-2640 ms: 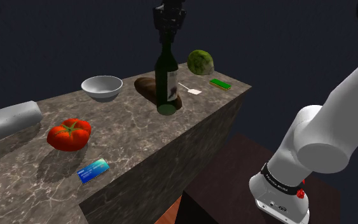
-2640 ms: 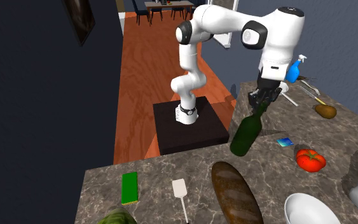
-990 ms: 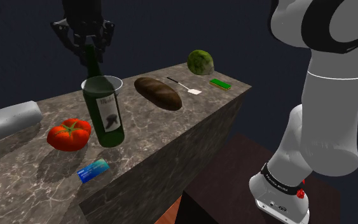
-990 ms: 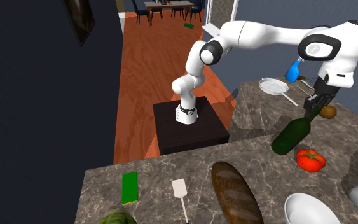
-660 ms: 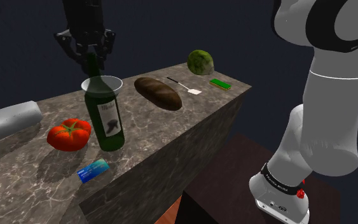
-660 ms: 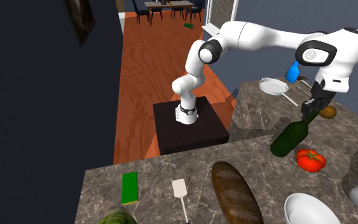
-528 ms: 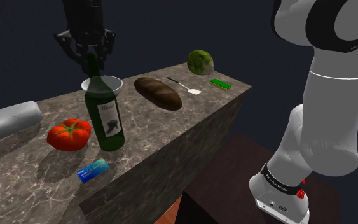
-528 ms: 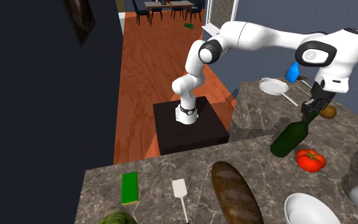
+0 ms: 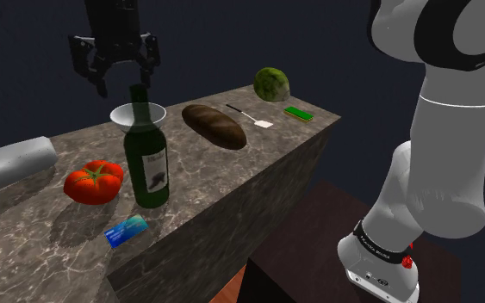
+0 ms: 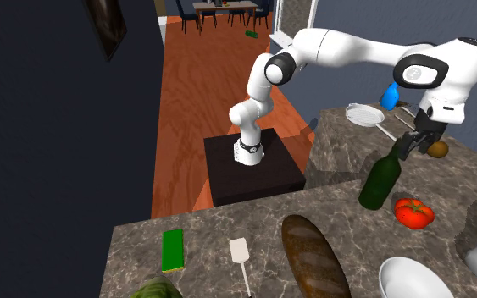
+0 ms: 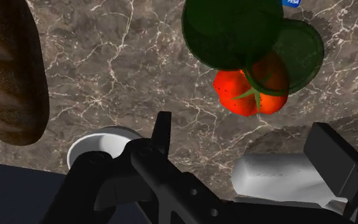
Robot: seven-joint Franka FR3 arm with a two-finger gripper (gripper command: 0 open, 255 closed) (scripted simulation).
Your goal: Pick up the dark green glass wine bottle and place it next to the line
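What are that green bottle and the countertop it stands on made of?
The bottle looks like glossy dark green glass: in the wrist view the tomato shows through it. The countertop looks like polished dark marble or similar stone, going by its pale veins.

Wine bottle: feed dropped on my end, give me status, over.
Pincer open, over the bottle's neck. Wine bottle standing on the counter beside the tomato. White bowl close by; nothing over the pincer.
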